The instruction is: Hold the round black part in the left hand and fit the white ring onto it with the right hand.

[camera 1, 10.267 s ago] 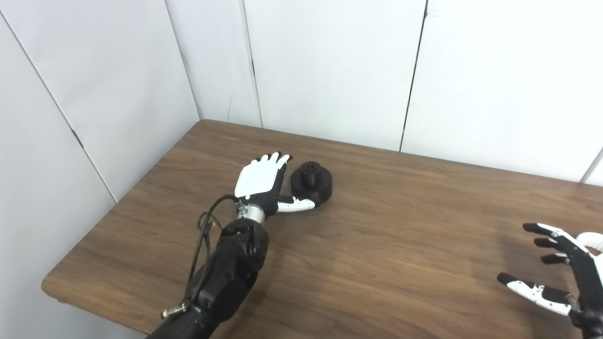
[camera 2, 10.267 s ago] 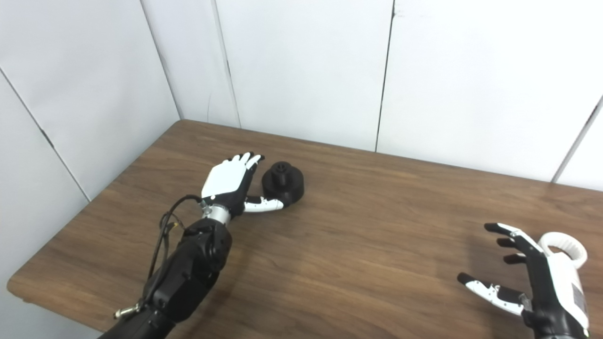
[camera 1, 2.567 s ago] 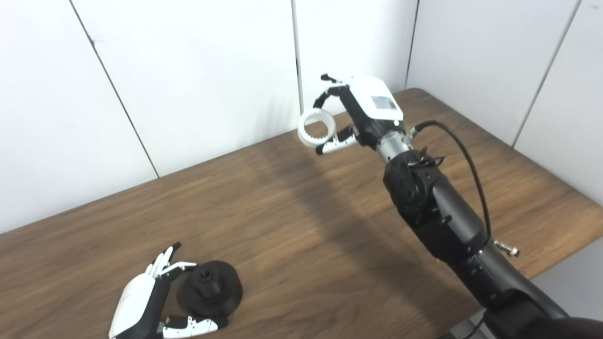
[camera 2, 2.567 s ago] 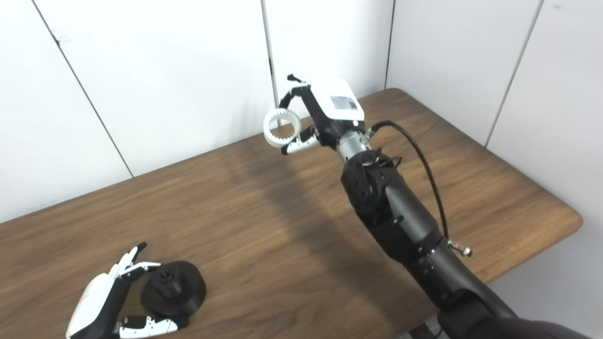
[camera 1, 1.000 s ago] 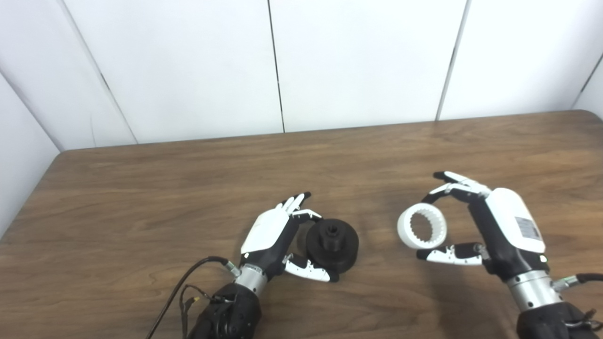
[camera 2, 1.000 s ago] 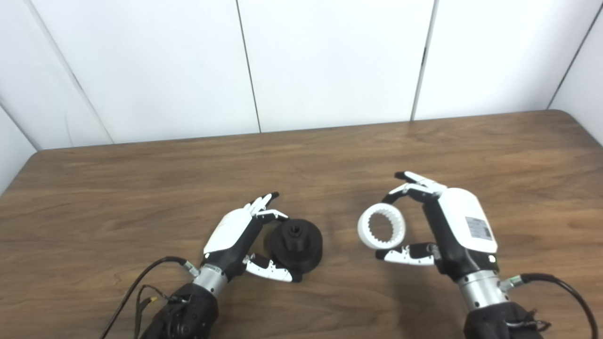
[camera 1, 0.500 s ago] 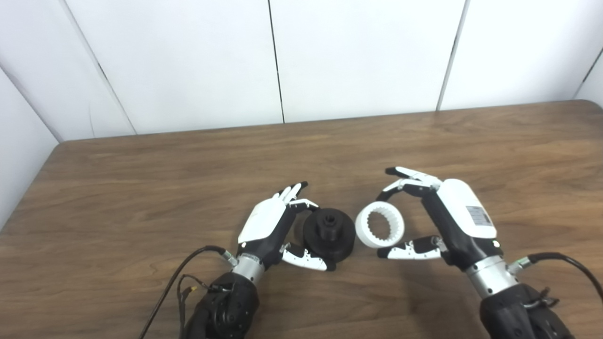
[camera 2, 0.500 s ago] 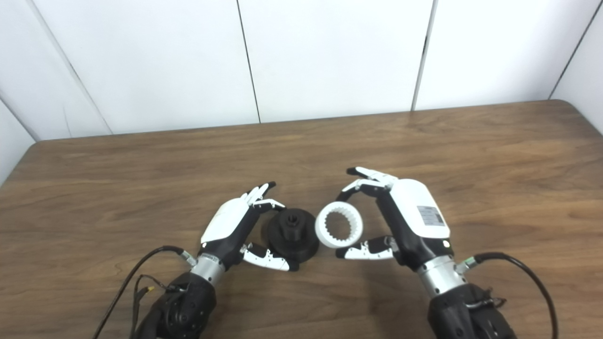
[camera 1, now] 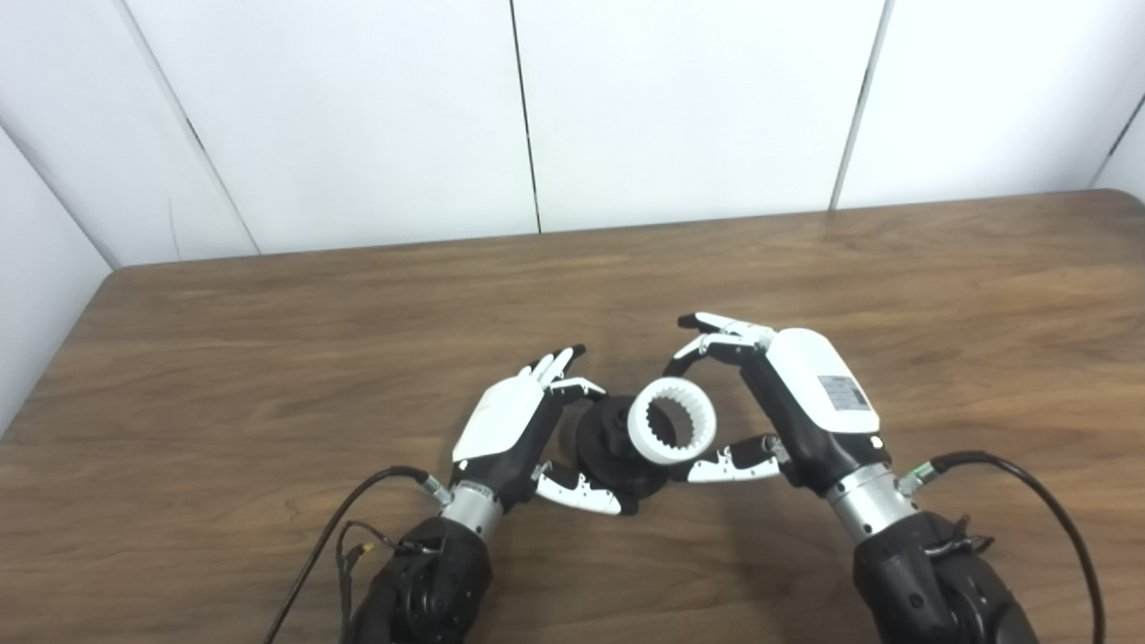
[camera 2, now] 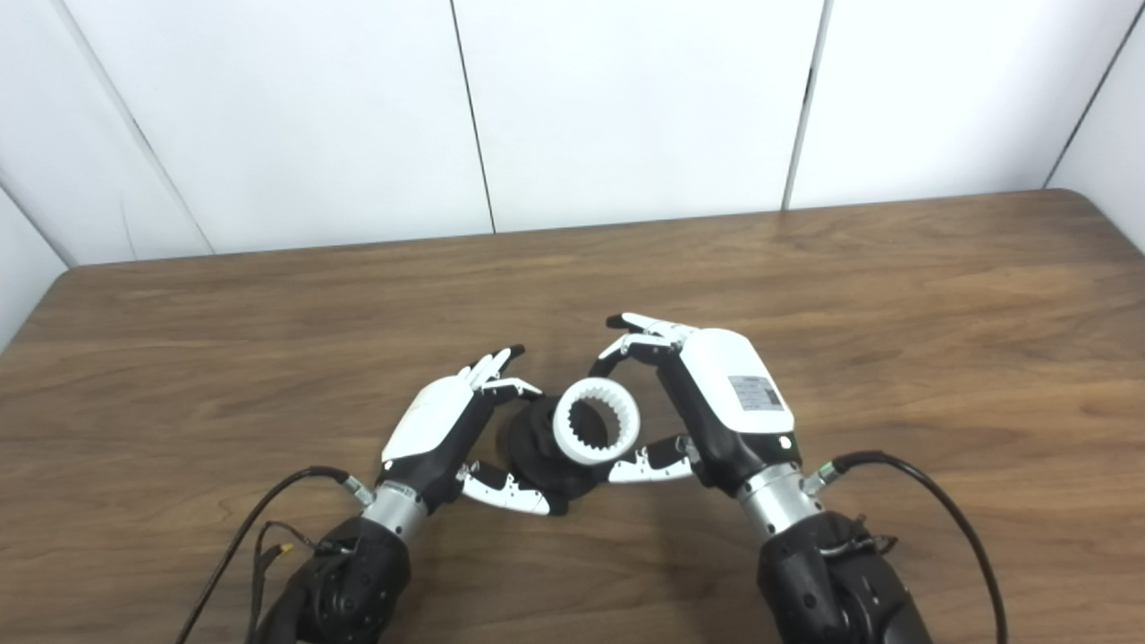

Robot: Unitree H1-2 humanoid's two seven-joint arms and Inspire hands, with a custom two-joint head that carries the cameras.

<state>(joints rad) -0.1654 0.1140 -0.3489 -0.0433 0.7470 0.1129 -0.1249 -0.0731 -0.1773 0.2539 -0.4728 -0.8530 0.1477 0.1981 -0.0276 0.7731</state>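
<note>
One white ring (camera 1: pixel 673 433), toothed inside, overlaps the round black part (camera 1: pixel 613 454) at frame centre. We see the right robot hand (camera 1: pixel 787 407) pinching it; the left robot hand (camera 1: pixel 519 429) cups the part loosely.

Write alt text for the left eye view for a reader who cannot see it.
The right hand holds a toothed white ring tilted in front of the round black part, which the left hand cups on a brown wooden table. The ring overlaps the part but is not yet seated on it. White wall panels stand behind the table.
</note>
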